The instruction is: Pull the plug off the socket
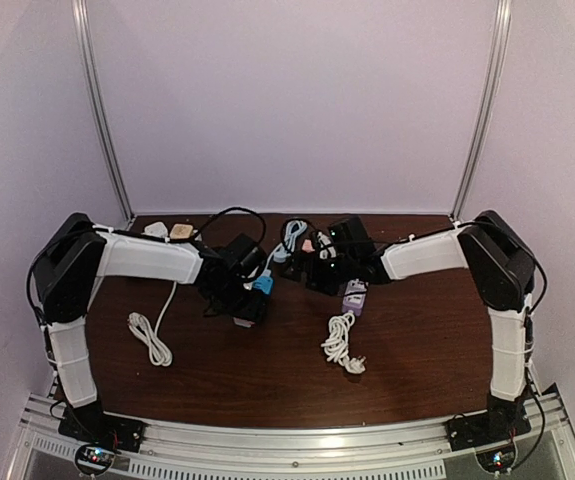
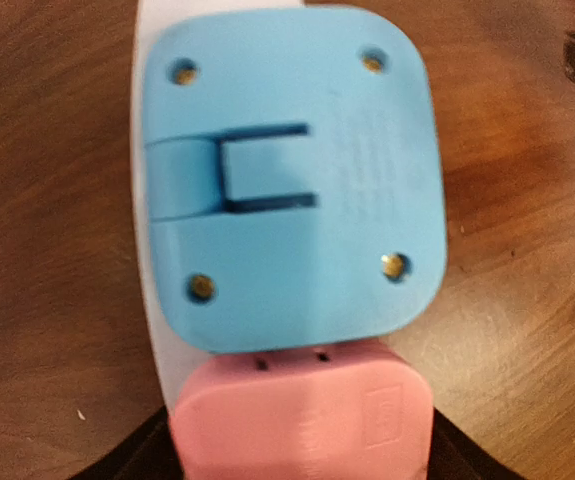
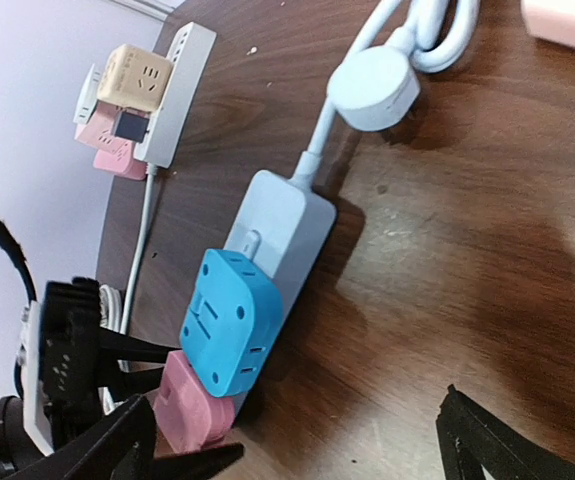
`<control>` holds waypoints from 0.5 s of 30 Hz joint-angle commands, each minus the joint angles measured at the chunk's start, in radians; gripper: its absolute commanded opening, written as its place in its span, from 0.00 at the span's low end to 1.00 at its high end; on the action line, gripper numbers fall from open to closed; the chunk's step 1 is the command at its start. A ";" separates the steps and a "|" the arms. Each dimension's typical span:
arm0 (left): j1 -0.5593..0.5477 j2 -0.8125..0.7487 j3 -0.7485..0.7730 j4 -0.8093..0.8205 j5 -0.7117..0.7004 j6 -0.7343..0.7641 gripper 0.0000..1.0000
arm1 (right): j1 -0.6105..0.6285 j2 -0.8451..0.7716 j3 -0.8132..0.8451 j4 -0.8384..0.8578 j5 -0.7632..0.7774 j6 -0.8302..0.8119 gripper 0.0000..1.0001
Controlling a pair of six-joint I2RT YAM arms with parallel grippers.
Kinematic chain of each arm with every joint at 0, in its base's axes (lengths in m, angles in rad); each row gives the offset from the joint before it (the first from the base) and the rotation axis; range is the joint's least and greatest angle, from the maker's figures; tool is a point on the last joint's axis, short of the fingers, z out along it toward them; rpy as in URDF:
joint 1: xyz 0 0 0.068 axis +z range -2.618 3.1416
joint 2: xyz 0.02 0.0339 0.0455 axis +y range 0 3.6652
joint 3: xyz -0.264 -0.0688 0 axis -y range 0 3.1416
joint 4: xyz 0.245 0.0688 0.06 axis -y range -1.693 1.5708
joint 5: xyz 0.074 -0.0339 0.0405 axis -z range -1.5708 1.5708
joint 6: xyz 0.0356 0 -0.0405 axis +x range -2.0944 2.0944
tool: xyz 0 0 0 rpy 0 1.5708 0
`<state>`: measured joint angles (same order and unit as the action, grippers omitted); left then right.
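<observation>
The pink plug [image 2: 302, 415] sits on the near end of the power strip [image 3: 279, 215], left of centre, and the strip runs near-to-far. The left gripper [image 1: 250, 308] straddles it (whether it pinches, I cannot tell). The right gripper [image 3: 297, 425] is spread wide, farther off.

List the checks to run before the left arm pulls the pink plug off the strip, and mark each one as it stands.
1. Left claw lined up on the pink plug: ok. It straddles the plug at the end of the power strip.
2. Grip of the left claw closed firmly on the pink plug: cannot tell. Contact is not visible.
3. Pink plug seated in the power strip: ok. It looks seated, next to the blue plug.
4. Blue plug outside the left claw: ok. It lies beyond the claw's tips.
5. Power strip braced by the right claw: not ok. The claw is open, off the strip and holding nothing.
</observation>
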<state>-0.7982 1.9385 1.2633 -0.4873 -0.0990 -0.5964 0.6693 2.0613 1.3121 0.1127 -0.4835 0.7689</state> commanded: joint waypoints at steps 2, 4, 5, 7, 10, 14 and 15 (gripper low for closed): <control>-0.003 -0.037 -0.010 0.028 0.056 -0.003 0.89 | 0.019 0.067 0.046 0.143 -0.077 0.116 0.98; -0.004 -0.052 0.002 0.032 0.067 0.005 0.92 | 0.022 0.087 0.055 0.162 -0.093 0.137 0.97; -0.003 -0.064 0.004 0.033 0.072 0.005 0.93 | 0.023 0.095 0.056 0.169 -0.099 0.145 0.97; 0.001 -0.095 -0.004 0.036 0.077 0.001 0.94 | 0.026 0.104 0.053 0.185 -0.107 0.154 0.96; 0.025 -0.164 -0.055 0.056 0.097 -0.020 0.95 | 0.028 0.117 0.049 0.210 -0.124 0.166 0.95; 0.079 -0.231 -0.150 0.090 0.153 -0.040 0.90 | 0.037 0.140 0.057 0.251 -0.158 0.190 0.91; 0.095 -0.237 -0.177 0.102 0.173 -0.040 0.87 | 0.039 0.148 0.060 0.260 -0.165 0.197 0.90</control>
<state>-0.7570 1.7397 1.1637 -0.4446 0.0051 -0.6163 0.6949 2.1773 1.3437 0.2970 -0.6003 0.9279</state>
